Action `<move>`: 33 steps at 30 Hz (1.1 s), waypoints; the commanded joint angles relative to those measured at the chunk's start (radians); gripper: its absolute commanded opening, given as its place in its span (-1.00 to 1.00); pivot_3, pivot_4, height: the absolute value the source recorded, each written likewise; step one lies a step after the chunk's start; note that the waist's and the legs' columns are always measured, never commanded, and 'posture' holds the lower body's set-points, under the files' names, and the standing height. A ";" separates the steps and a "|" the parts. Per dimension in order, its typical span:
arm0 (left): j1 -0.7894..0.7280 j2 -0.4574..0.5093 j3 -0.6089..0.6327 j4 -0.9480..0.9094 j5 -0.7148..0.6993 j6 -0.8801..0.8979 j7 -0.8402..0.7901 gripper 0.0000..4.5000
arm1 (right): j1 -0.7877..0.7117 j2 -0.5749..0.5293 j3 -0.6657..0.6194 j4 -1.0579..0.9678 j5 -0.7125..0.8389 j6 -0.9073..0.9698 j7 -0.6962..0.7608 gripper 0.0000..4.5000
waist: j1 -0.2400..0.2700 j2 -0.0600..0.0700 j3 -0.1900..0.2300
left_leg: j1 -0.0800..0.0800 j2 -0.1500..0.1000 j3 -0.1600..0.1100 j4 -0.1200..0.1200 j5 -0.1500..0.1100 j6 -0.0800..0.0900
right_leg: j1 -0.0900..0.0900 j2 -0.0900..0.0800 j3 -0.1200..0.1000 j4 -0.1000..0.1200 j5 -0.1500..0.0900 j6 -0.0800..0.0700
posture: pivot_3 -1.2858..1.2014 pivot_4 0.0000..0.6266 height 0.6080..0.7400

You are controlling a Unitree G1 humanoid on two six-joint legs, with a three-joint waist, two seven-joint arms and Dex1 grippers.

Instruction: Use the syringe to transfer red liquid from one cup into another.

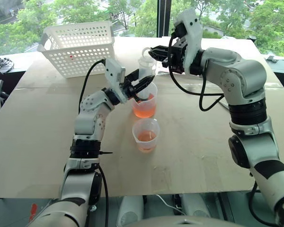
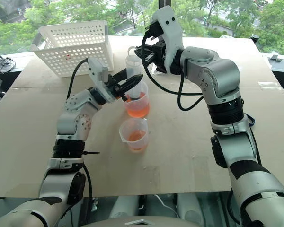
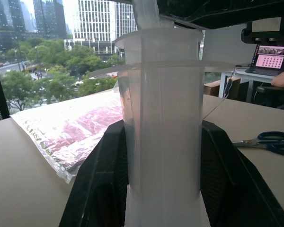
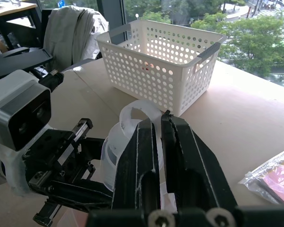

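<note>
A white perforated plastic basket [image 1: 78, 47] sits by the table's far left edge. The left gripper [image 1: 138, 86] is clamped on the barrel of the large clear plastic syringe [image 1: 144, 75], which stands upright with its tip dipped in the taller clear plastic beaker [image 1: 145, 105] of translucent orange-red liquid [image 1: 145, 110] at mid-table. Toward the near edge, apart from it, stands the shorter clear plastic cup [image 1: 146, 134], holding a little of that liquid. The right gripper [image 1: 155, 53] has its black fingers [image 4: 173, 156] pinched together on the plunger's top. The syringe looks light, rigid and slick; gripping the barrel below the flange should stop slipping.
</note>
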 commanded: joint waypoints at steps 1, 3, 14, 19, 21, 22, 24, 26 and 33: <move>0.024 -0.005 -0.040 -0.054 -0.007 0.006 -0.035 -0.38 | -0.078 -0.012 -0.051 -0.019 -0.023 -0.076 -0.015 -0.98 | 0.000 0.000 0.000 | 0.000 0.000 0.000 0.000 0.000 0.000 | 0.000 0.000 0.000 0.000 0.000 0.000 | 0.03 -0.52 1.00; 0.026 -0.005 -0.040 -0.057 -0.008 0.008 -0.035 -0.38 | -0.083 -0.014 -0.052 -0.014 -0.025 -0.080 -0.013 -0.98 | 0.000 0.000 0.000 | 0.000 0.000 0.000 0.000 0.000 0.000 | 0.000 0.000 0.000 0.000 0.000 0.000 | 0.03 -0.52 1.00; 0.030 -0.008 -0.039 -0.073 -0.015 0.024 -0.025 -0.38 | -0.107 -0.021 -0.054 0.008 -0.031 -0.094 0.001 -0.98 | 0.000 0.000 0.000 | 0.000 0.000 0.000 0.000 0.000 0.000 | 0.000 0.000 0.000 0.000 0.000 0.000 | 0.03 -0.52 1.00; 0.021 -0.019 -0.022 -0.084 -0.035 0.027 -0.009 -0.38 | -0.090 -0.033 -0.034 -0.020 -0.020 -0.080 0.045 -0.98 | 0.000 0.000 0.000 | 0.000 0.000 0.000 0.000 0.000 0.000 | 0.000 0.000 0.000 0.000 0.000 0.000 | 0.03 -0.52 1.00; 0.012 -0.023 -0.013 -0.096 -0.047 0.032 -0.003 -0.38 | -0.074 -0.044 -0.020 -0.041 -0.003 -0.077 0.094 -0.98 | 0.001 0.000 0.000 | 0.000 0.000 0.000 0.000 0.000 0.000 | 0.000 0.000 0.000 0.000 0.000 0.000 | 0.03 -0.52 1.00; 0.006 -0.025 -0.006 -0.102 -0.055 0.036 0.002 -0.38 | -0.068 -0.041 -0.028 -0.039 0.006 -0.072 0.100 -0.98 | 0.001 0.000 0.000 | 0.000 0.000 0.000 0.000 0.000 0.000 | 0.000 0.000 0.000 -0.001 0.000 0.000 | 0.03 -0.52 1.00; -0.004 -0.025 0.002 -0.112 -0.064 0.041 0.007 -0.38 | -0.053 -0.051 -0.028 -0.040 0.011 -0.076 0.128 -0.68 | 0.000 0.000 0.000 | 0.000 0.000 0.000 0.000 0.000 0.000 | 0.000 0.000 0.000 -0.001 0.000 0.000 | 0.03 -0.52 1.00; -0.007 -0.022 0.009 -0.119 -0.067 0.046 0.012 -0.38 | -0.041 -0.057 -0.028 -0.045 0.005 -0.091 0.134 -0.28 | 0.000 0.000 0.000 | 0.000 0.000 0.000 0.000 0.000 0.000 | 0.000 0.000 0.000 -0.001 0.000 0.000 | 0.03 -0.52 1.00; -0.025 -0.012 0.043 -0.114 -0.086 0.065 0.040 -0.38 | 0.060 -0.136 -0.046 -0.144 0.040 -0.166 0.247 0.32 | 0.002 0.000 0.000 | 0.000 0.000 0.000 0.000 0.000 0.000 | 0.000 0.000 0.000 -0.001 0.000 0.000 | 0.03 -0.52 1.00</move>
